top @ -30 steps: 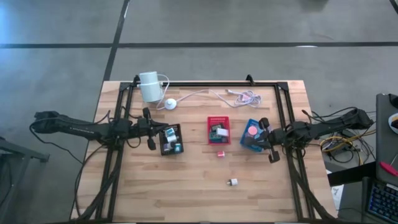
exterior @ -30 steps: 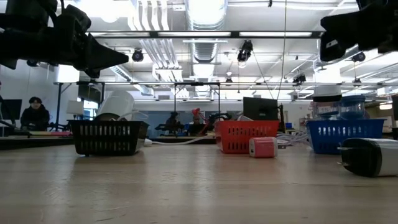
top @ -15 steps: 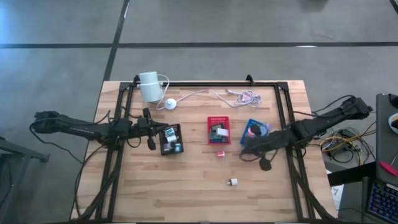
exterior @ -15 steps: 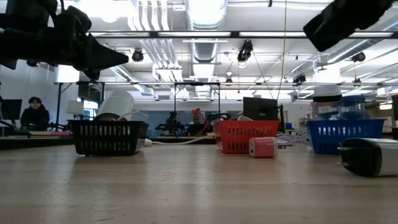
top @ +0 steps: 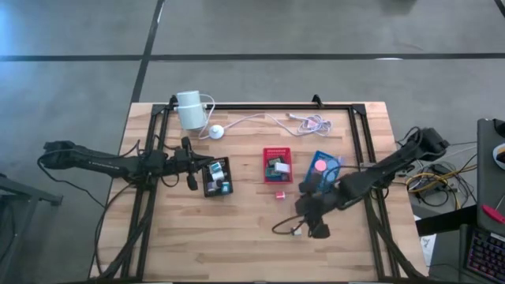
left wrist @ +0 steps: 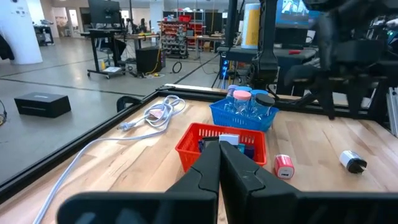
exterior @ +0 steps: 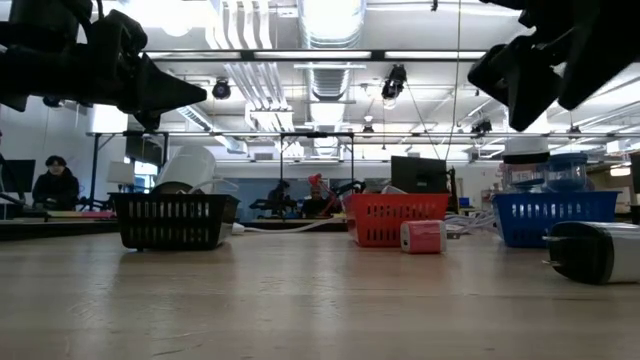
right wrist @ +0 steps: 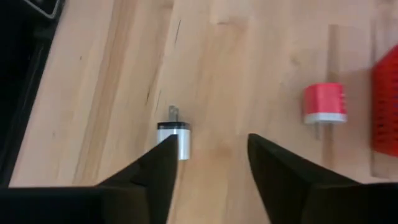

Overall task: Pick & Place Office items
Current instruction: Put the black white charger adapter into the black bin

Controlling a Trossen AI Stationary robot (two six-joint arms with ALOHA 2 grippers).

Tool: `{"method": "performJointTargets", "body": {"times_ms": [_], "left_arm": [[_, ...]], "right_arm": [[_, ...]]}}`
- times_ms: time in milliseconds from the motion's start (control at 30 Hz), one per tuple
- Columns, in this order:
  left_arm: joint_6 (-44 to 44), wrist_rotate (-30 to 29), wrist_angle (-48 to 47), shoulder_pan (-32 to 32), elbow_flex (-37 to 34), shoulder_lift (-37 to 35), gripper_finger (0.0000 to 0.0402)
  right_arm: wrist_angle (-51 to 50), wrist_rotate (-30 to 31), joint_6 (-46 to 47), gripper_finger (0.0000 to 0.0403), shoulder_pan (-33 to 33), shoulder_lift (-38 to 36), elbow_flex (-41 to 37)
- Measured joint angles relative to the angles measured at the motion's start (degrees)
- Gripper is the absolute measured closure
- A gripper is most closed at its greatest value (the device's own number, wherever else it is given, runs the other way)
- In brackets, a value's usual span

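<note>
A white block with metal prongs [right wrist: 176, 138] lies alone on the wood table [top: 237, 244], toward its near edge; it also shows as the white block [top: 295, 231] in the high view. A pink block [top: 279, 195] stands beside the red tray [top: 278, 165]. My right gripper [right wrist: 208, 149] hangs open above the table, tipped downward, with the white block just past one fingertip and untouched. My left gripper [top: 192, 175] is shut and level beside the black tray [top: 217, 177], holding nothing. More items fill the black, red and blue trays [top: 322, 171].
A white cylinder device [top: 189, 109] and its cable [top: 260, 120] lie at the far edge. Black frame rails [top: 150, 189] run along both sides of the table. Bare wood stretches along the near edge. A person sits far off in the room [exterior: 57, 185].
My right gripper has swung from beside the blue tray toward the table's near edge and left, tipping downward, and now hangs over the white block. The blocks and trays have stayed put.
</note>
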Motion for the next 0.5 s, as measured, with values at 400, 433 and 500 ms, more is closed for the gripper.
{"method": "performJointTargets", "body": {"times_ms": [400,433,500], "left_arm": [[0.16,0.0,-0.04,0.0,0.0,0.0,0.0392],[0.16,0.0,-0.09,0.0,0.0,0.0,0.0392],[0.15,0.0,-0.38,-0.01,0.0,0.0,0.0392]], "right_arm": [[-3.55,-0.4,4.85,0.0103,3.28,12.12,8.03],[-3.43,-0.38,5.51,0.0099,3.66,13.06,8.45],[-4.27,-0.39,6.88,0.0094,4.45,15.05,9.42]]}}
